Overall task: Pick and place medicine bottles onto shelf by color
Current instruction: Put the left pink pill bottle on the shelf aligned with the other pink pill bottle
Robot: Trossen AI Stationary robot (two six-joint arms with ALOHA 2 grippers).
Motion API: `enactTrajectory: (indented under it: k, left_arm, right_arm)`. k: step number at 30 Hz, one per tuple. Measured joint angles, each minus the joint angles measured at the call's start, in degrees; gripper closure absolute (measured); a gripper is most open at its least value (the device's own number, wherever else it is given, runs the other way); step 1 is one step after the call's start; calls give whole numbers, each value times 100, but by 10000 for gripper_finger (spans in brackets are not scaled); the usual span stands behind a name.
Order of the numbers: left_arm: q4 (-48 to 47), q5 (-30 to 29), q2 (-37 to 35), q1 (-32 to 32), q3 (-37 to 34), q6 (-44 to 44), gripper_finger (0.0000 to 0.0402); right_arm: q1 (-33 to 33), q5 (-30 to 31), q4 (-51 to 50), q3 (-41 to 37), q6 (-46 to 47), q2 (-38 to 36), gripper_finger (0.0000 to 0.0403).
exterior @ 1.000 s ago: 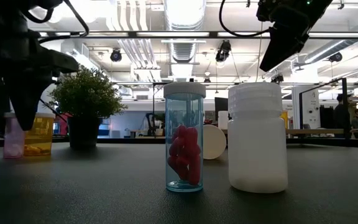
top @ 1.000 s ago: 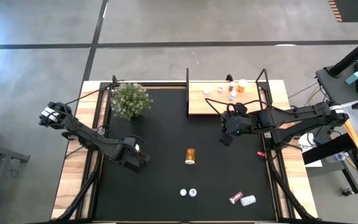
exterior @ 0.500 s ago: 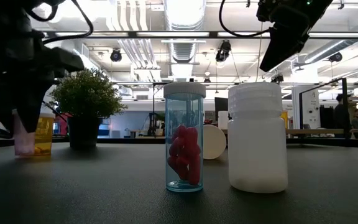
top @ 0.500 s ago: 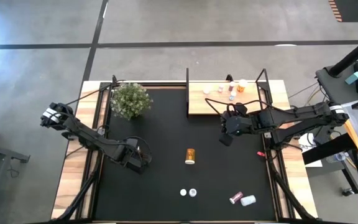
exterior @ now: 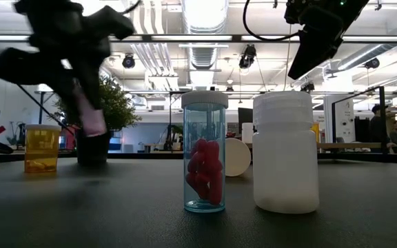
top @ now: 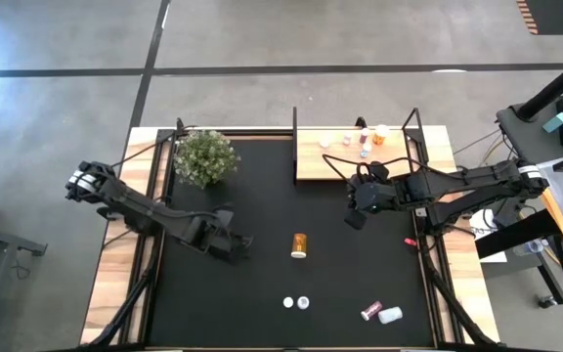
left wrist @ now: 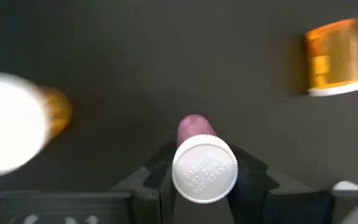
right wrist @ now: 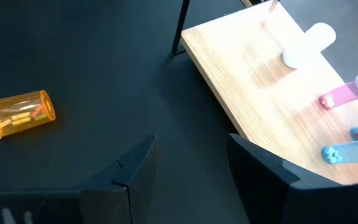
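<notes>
Your left gripper (top: 231,244) has its fingers clenched on a pink bottle (left wrist: 194,134) with a white cap, lifted clear of the surface (top: 262,293), left of the orange bottle (top: 299,244) lying on its side. Your right gripper (top: 357,207) hangs just in front of the shelf (top: 321,161), fingers parted and grasping nothing. The shelf carries several small bottles, though their colours are hard to sort from above.

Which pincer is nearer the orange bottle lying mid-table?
Left. The left pincer, holding a pink bottle, is just beside the orange bottle; the right pincer is farther, toward the shelf.
</notes>
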Motion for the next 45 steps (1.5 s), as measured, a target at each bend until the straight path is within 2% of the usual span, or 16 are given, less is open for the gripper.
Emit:
enactTrajectory:
  k: [3,9,16,23,29,45]
  left_arm:
    - [207,62,237,303,245,523,311]
    - [204,632,1045,1012,1048,1998,311]
    - [184,974,1897,1652,1952,3591,311]
    - [146,1382,2546,2214,2569,4773,311]
    - [-138,1515,2790,2491,2819,5262,311]
    - [-258,1325,2844,2688,2752,6010,310]
  right_arm:
    - [0,0,0,0,58,0,218]
    - [0,0,0,0,83,0,218]
    - [0,0,0,0,83,0,218]
    - [0,0,-1,0,81,0,218]
    - [0,2,0,-2,171,0,218]
    - [0,157,25,-90,473,4,218]
